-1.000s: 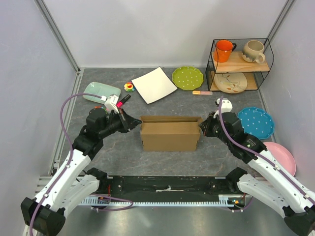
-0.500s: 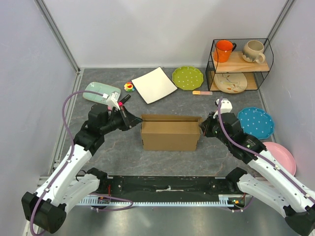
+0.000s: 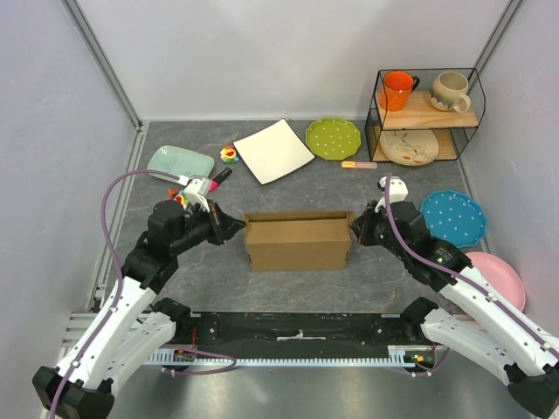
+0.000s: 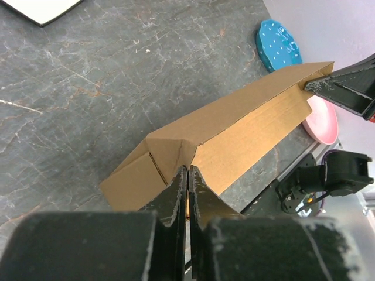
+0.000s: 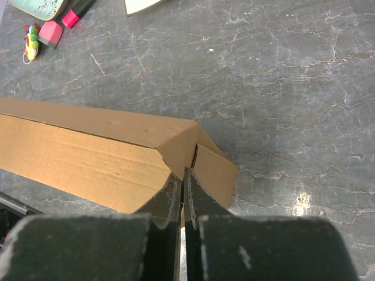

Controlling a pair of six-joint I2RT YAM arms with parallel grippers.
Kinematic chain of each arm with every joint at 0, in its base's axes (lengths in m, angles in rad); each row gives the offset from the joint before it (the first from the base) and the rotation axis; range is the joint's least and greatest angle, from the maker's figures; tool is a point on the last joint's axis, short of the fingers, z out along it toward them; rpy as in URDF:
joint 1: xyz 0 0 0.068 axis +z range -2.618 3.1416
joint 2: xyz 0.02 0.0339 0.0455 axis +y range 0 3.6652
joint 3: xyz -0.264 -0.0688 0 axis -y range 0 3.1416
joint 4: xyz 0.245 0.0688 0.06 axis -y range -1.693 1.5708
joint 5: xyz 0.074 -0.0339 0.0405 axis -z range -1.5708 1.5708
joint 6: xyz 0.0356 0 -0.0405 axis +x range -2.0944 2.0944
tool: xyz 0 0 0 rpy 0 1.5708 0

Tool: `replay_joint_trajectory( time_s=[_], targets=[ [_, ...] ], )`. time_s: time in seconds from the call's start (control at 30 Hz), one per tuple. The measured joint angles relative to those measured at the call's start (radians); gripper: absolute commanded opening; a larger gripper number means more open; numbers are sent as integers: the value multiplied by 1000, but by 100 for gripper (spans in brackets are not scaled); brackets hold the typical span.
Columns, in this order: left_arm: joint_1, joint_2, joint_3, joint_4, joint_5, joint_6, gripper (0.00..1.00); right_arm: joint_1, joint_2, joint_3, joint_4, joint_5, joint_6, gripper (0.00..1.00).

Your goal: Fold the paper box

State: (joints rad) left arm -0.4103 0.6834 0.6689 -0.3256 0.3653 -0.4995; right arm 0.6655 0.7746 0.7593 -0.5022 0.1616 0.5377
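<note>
Being pinched at both ends: paper box, left gripper clenched on left end, right gripper on right end

A plain brown paper box is held above a dark grey table streaked with pale, marble-like veins. The left tool and right tool are black, with worn pale edges. On the table are a white square plate, a lime-green plate with white dots, a teal-blue plate with white dots, a plain pink plate and a pale mint dish. A light wood shelf with a black wire frame carries an orange mug, a cream speckled mug and a beige plate with brown markings.
</note>
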Motion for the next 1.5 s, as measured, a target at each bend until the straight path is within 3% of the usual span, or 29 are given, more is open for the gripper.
replay_joint_trajectory(
  time_s=[0.17, 0.3, 0.4, 0.73, 1.13, 1.5],
  targets=[
    [-3, -14, -35, 37, 0, 55, 3, 1, 0, -2, 2, 2, 2, 3],
    [-18, -45, -77, 78, -7, 84, 3, 4, 0, -2, 0, 1, 6, 29],
    [-32, -64, -99, 100, -20, 101, 3, 12, 2, -8, -18, -6, 14, 39],
    [-46, -59, -102, 114, -32, 139, 2, 13, 10, 20, -71, 2, 11, 54],
    [-59, -42, -102, 132, -35, 153, 2, 18, 47, 110, -96, 54, -30, 50],
    [-68, -39, -102, 136, -47, 168, 2, 18, 72, 124, -89, 89, -63, 16]
  ],
)
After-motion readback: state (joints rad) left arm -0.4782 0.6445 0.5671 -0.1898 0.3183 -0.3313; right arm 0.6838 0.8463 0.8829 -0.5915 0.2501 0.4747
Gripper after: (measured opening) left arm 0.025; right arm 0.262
